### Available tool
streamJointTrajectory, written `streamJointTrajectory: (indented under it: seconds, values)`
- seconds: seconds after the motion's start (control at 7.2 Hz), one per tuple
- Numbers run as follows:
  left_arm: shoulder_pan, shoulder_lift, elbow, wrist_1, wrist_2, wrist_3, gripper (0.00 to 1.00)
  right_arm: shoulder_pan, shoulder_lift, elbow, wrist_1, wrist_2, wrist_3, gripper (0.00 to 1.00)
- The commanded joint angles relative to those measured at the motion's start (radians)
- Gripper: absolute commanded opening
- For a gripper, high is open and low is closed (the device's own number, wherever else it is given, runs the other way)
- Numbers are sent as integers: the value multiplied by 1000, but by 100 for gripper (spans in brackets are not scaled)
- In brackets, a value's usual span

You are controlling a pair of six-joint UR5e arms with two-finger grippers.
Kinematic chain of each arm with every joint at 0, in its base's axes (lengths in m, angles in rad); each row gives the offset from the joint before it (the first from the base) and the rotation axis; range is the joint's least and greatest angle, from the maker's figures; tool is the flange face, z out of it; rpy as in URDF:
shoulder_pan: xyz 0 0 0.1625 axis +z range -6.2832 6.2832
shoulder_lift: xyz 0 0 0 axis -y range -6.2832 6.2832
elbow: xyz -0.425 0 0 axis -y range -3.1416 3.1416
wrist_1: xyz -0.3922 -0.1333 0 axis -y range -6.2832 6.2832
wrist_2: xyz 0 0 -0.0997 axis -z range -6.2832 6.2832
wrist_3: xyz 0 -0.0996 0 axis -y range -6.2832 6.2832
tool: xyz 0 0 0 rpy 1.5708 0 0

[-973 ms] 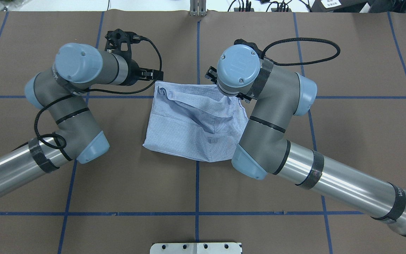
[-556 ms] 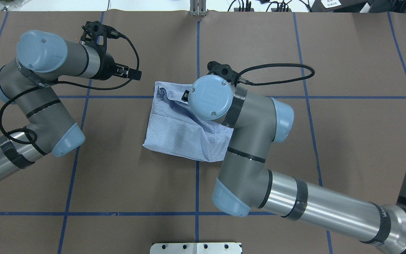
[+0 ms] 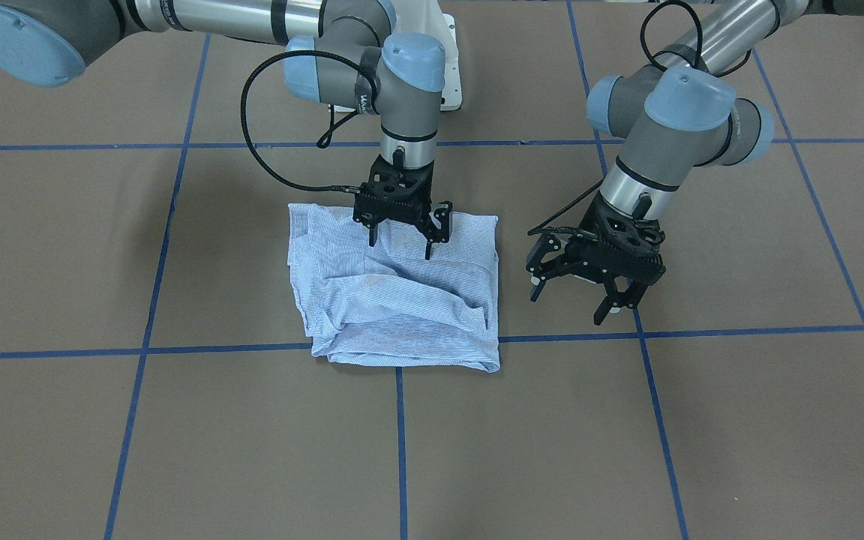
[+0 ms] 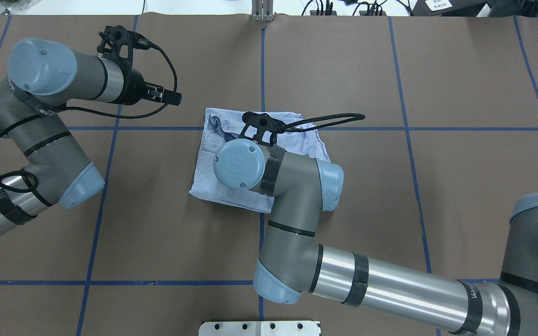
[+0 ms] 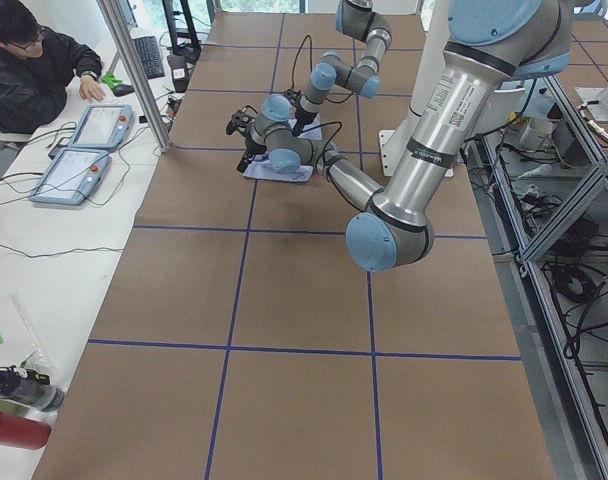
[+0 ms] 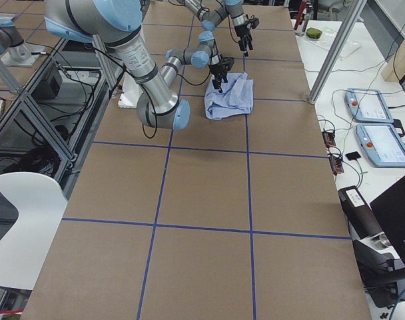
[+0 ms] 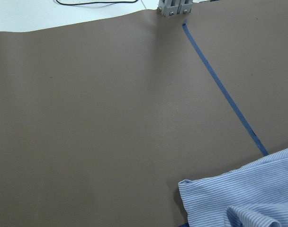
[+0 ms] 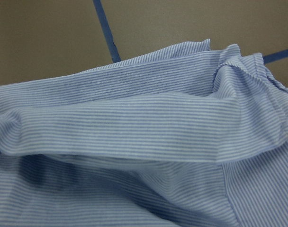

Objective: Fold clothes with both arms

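Shirt (image 3: 402, 300) is sitting as a rumpled, roughly square bundle near the middle of the table (image 3: 177, 420), right by a crossing of the blue tape lines (image 3: 214, 349). To me it looks mostly folded but not tidy: a puffy ridge (image 8: 134, 127) runs across the top layer, and that's pretty much all the right wrist camera sees. The right gripper (image 3: 400, 244) points straight down over the robot-side edge of the bundle with its fingers spread and nothing between them. I can't tell if the tips are touching cloth or just above it. The left gripper (image 3: 567, 306) is off to the side over bare table, near the shirt's edge but not on it, also spread wide and empty. My guess is this is the moment between folds, lining up a new grab. Next move probably needs the right one to pinch only the top layer at that edge, and the left one to come in on its own side so both lift evenly and the bundle doesn't drag.
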Motion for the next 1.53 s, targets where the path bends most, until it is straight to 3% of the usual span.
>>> streamJointTrajectory:
  seconds: [0.0, 0.56, 0.83, 0.97, 1.11, 1.39]
  values:
    - [-4, 20, -22, 1, -2, -1, 100, 43, 56, -162, 129, -39, -26, 100]
    - [-16, 56, -57, 6, -2, -4, 100, 217, 103, -397, 362, -17, -80, 100]
    - [-16, 66, -79, 11, -2, -7, 100, 274, 130, -390, 359, 80, -136, 100]
    - [-15, 82, -87, 9, -3, -9, 100, 293, 121, -356, 347, 141, -137, 100]
    - [-15, 97, -107, 11, -27, -9, 100, 307, 82, -268, 255, 186, -142, 100]
    - [-15, 181, -169, 14, -37, 0, 100, 363, -92, 14, 115, 302, -281, 100]
